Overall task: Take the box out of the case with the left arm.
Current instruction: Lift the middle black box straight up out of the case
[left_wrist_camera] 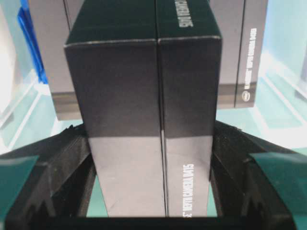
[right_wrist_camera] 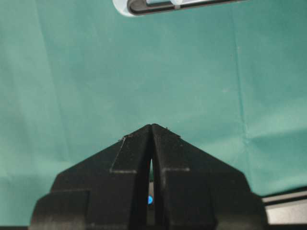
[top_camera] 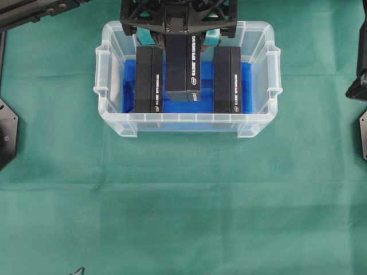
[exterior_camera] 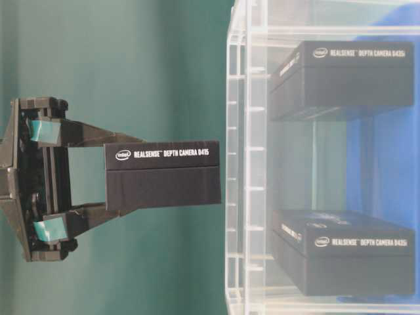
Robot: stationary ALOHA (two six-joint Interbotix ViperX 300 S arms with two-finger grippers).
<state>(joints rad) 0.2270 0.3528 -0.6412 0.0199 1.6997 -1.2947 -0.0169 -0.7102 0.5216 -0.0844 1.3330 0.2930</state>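
Inspector: What surrounds your load?
Arm: Two matte black cartons (top_camera: pixel 149 79) (top_camera: pixel 227 79) flank it inside the clear plastic case (top_camera: pixel 261 123), upper centre, on green cloth (top_camera: pixel 183 200).
Inspector: Grip?
Arm: My left gripper (top_camera: pixel 178 38) clamps the third box (top_camera: pixel 183 67), raised. My right gripper (right_wrist_camera: pixel 151 143) is closed, empty.
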